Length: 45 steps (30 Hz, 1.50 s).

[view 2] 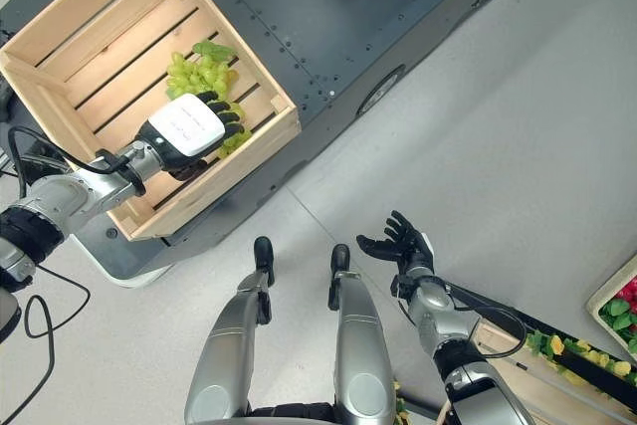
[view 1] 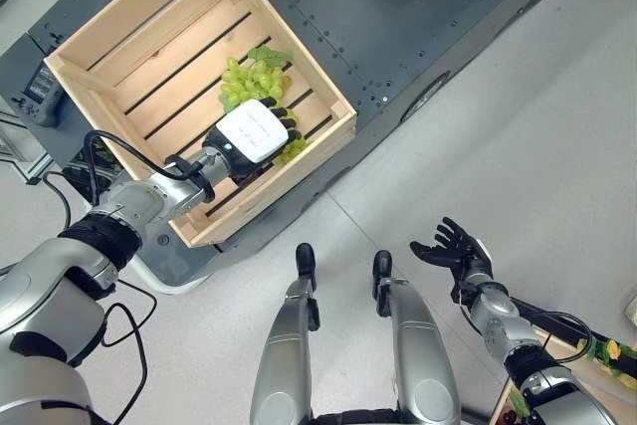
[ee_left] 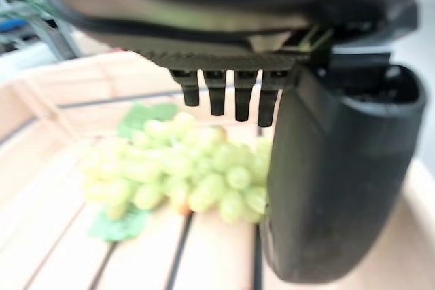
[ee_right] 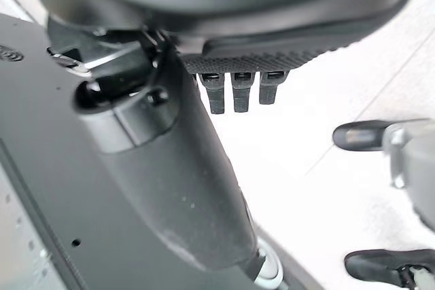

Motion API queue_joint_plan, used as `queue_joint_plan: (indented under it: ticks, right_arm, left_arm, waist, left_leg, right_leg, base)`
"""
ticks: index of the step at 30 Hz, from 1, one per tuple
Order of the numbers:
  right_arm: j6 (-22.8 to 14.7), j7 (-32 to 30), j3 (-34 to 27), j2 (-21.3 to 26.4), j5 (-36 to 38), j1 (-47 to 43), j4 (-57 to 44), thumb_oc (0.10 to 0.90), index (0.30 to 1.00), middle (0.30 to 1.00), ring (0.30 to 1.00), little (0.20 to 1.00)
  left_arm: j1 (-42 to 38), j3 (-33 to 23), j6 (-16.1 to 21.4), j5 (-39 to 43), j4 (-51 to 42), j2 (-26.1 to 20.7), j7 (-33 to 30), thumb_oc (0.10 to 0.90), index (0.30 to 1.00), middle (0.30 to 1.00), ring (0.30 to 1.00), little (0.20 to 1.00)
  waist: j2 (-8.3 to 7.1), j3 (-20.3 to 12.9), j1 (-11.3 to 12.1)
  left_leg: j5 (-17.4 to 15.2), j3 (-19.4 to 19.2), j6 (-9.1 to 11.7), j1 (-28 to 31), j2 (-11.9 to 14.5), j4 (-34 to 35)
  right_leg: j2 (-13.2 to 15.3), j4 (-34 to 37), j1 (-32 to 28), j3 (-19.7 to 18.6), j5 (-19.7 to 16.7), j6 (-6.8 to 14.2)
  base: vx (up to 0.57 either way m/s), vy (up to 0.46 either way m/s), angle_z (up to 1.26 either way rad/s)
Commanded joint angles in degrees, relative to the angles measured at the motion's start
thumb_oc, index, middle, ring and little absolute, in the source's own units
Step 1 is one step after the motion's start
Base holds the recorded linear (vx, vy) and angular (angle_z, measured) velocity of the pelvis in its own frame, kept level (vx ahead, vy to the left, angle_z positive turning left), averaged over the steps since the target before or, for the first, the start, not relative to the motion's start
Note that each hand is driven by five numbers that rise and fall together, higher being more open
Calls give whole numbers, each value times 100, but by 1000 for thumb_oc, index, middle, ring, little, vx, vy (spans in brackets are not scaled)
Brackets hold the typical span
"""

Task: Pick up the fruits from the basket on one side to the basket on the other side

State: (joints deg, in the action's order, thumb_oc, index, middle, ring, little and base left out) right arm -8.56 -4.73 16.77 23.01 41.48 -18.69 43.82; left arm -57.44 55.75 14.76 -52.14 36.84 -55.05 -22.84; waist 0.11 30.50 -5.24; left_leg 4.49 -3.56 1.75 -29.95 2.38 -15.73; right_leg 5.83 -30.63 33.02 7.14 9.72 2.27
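Grapes just past robot hand

Green grapes lie on wooden crate slats past straight fingers.

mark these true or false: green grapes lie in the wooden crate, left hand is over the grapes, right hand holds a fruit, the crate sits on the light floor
1. A bunch of green grapes lies in the slatted wooden crate. True.
2. The left hand is over the grapes, fingers straight. True.
3. The right hand holds a fruit. False: it is open with nothing in it, above the light floor.
4. The crate sits on the light floor. False: it rests on a dark grey platform.
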Motion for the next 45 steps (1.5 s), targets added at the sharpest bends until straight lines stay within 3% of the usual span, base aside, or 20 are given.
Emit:
queue_joint_plan:
  ticks: [1,5,9,11,16,22,37,44,45]
  right_arm:
    - [-214,194,-138,325,353,-115,-426,800,900,900,900,900]
    - [-229,211,-188,346,425,-118,-405,800,900,900,900,900]
    - [-185,213,-235,365,462,-173,-368,800,900,900,900,900]
    - [-136,218,-251,397,473,-186,-412,800,900,900,900,900]
    - [-177,189,-225,405,481,-148,-483,800,900,900,900,900]
    - [-207,98,-237,416,597,-142,-592,800,900,900,900,900]
    - [-332,-60,-208,326,679,-183,-1000,800,900,900,900,900]
    - [-342,-137,-172,359,782,-286,-1073,800,900,900,900,900]
    - [-331,-151,-190,368,834,-293,-1117,800,900,900,900,900]
  left_arm:
    - [-879,-425,-6,-57,-219,-443,-178,800,900,900,900,900]
    - [-958,-366,40,-220,-200,-400,-225,800,900,900,900,900]
    - [-1080,-303,-153,-356,-225,-327,-117,800,900,900,900,900]
    - [-1160,-341,-592,-552,-2,-238,-252,800,900,900,900,900]
    - [-1267,-462,-1143,-801,681,-95,-570,800,900,900,900,900]
    - [-1404,-477,-1551,-826,983,-8,-63,800,900,900,900,900]
    - [-1460,-343,-1020,-1016,1178,113,-173,800,900,900,900,900]
    - [-1505,-247,-792,-451,1264,213,-17,800,900,900,900,900]
    - [-1472,-248,-653,-313,1224,237,35,698,747,747,747,747]
  waist:
    - [-60,-71,54]
    - [-71,-71,52]
    - [-67,-71,38]
    - [-88,-71,-3]
    - [-145,-71,-67]
    - [-232,-71,-105]
    - [-273,-71,-161]
    - [-295,-71,-178]
    - [-291,-71,-173]
  left_leg:
    - [-779,-244,-65,3,-64,-855]
    - [-904,-260,-84,-140,-75,-1063]
    - [-998,-229,-104,-326,-78,-1283]
    - [-1040,-230,-124,-434,-81,-1408]
    - [-1036,-288,-133,-546,-31,-1472]
    - [-1017,-304,-133,-659,-25,-1456]
    - [-1061,-387,-171,-1089,-66,-1534]
    - [-1068,-395,-180,-1245,-88,-1578]
    - [-1069,-389,-184,-1238,-97,-1574]
  right_leg:
    - [-178,248,-220,-52,-459,-37]
    - [-177,45,-88,-57,-368,-39]
    - [-161,-194,103,-82,-313,-46]
    - [-167,-309,222,-124,-306,-49]
    - [-203,-365,378,-200,-350,-30]
    - [-252,-338,505,-230,-405,-20]
    - [-251,-383,973,-241,-501,3]
    - [-280,-396,1120,-254,-538,1]
    - [-285,-410,1120,-253,-532,0]
  base:
    - [0,0,0]
    - [0,0,0]
    - [-1,2,-1]
    - [6,18,1]
    - [6,19,-2]
    - [8,20,-1]
    - [1,7,-1]
    - [0,0,0]
    - [0,0,0]
